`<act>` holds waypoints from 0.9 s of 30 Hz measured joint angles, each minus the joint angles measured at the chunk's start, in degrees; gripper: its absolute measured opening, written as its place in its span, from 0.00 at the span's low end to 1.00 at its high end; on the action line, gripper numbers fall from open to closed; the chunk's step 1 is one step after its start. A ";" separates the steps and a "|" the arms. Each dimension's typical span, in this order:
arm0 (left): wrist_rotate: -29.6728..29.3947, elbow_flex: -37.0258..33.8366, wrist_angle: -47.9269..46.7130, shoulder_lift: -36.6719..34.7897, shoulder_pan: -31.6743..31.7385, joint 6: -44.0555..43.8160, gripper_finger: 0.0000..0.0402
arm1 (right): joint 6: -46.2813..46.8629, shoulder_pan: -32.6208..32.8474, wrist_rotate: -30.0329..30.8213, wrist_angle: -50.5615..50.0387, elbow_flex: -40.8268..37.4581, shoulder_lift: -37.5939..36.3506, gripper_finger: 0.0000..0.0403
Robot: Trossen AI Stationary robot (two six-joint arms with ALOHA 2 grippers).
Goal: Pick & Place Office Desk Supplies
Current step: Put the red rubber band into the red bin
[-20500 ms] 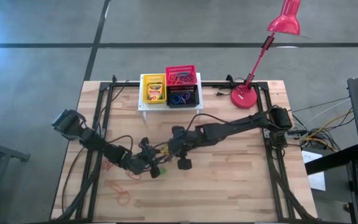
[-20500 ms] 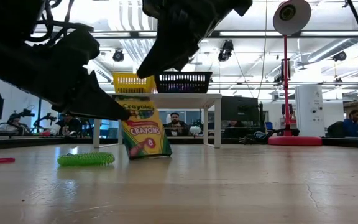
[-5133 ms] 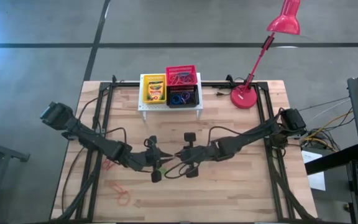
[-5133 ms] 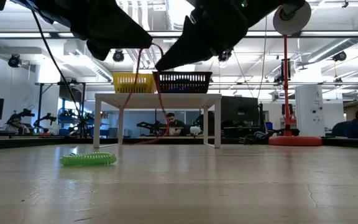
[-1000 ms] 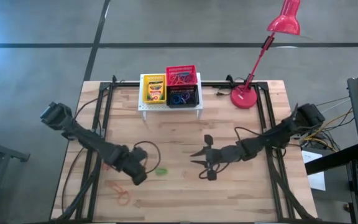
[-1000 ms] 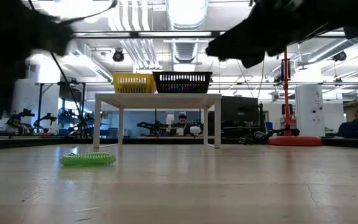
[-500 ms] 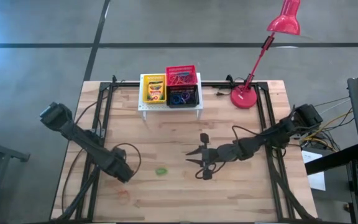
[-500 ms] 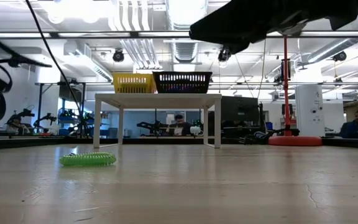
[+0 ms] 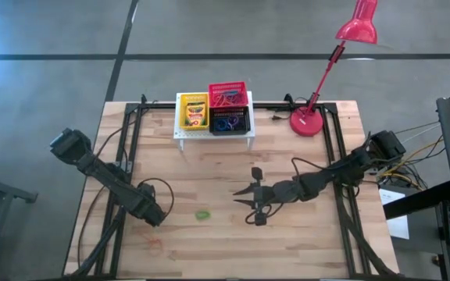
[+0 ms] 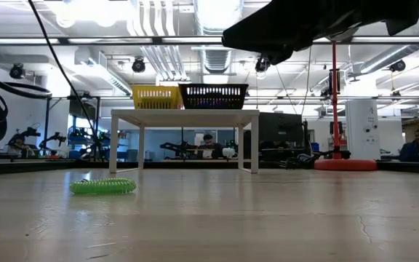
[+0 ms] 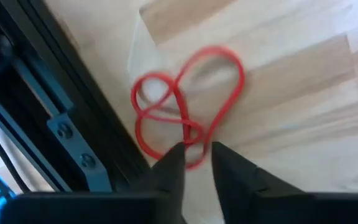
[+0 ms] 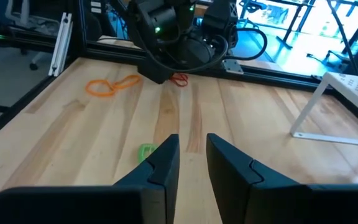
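Note:
A twisted red elastic loop (image 11: 185, 106) lies flat on the table next to the left frame rail. My left gripper (image 11: 196, 155) points down over it at the table's left side (image 9: 156, 217). It is open by a narrow gap, with one fingertip on either side of the loop's near end. A green coiled loop (image 9: 202, 214) lies on the table between the arms. An orange loop (image 12: 110, 86) lies near the front left. My right gripper (image 9: 241, 200) hovers open and empty above the table's middle. My left gripper comes at the red loop from above, its fingertips (image 11: 174, 160) standing to either side of the loop's near end (image 11: 194, 140). The loop lies slack and flat on the wood. I cannot tell whether the fingers touch it.
A white stand (image 9: 180, 133) at the back holds a yellow basket with a crayon box (image 9: 193, 113), a red basket (image 9: 228, 95) and a black basket (image 9: 230, 122) with loops. A red lamp (image 9: 311, 121) stands back right. Dark frame rails (image 9: 127, 168) run along both sides.
My left gripper has gone toward the table's left edge and down to the red loop, rolling its wrist. It has left the low view.

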 joint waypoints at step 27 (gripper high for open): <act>-33.55 9.73 23.40 0.02 2.46 32.41 0.00 | 0.47 -0.02 0.01 -0.28 -0.13 0.00 0.17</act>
